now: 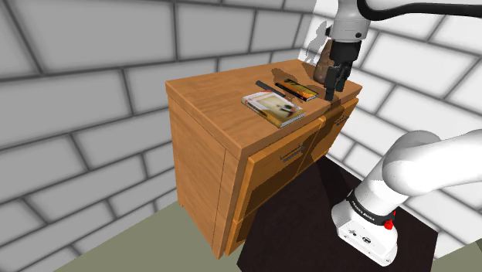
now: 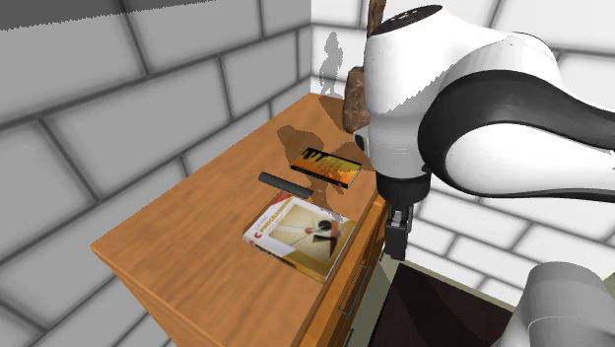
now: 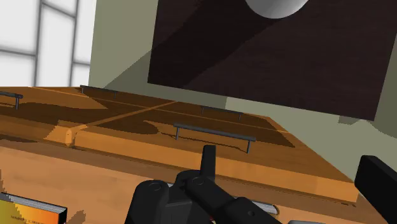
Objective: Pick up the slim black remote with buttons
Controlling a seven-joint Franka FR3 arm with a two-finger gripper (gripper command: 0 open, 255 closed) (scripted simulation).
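Slim black remote (image 1: 273, 90) lies flat on the wooden dresser (image 1: 208, 93), between the book (image 1: 272, 108) and the orange-and-black box (image 1: 300, 90). The claw (image 1: 332, 93) hangs near the dresser's front edge, clear of the remote, and honestly I can't tell if it's open. I'd get it above the remote, line up across the narrow width, then drop straight down.

Your shoulder view looks down on the orange-brown wooden cabinet (image 1: 208, 93); your second exterior view shares its top, closer.
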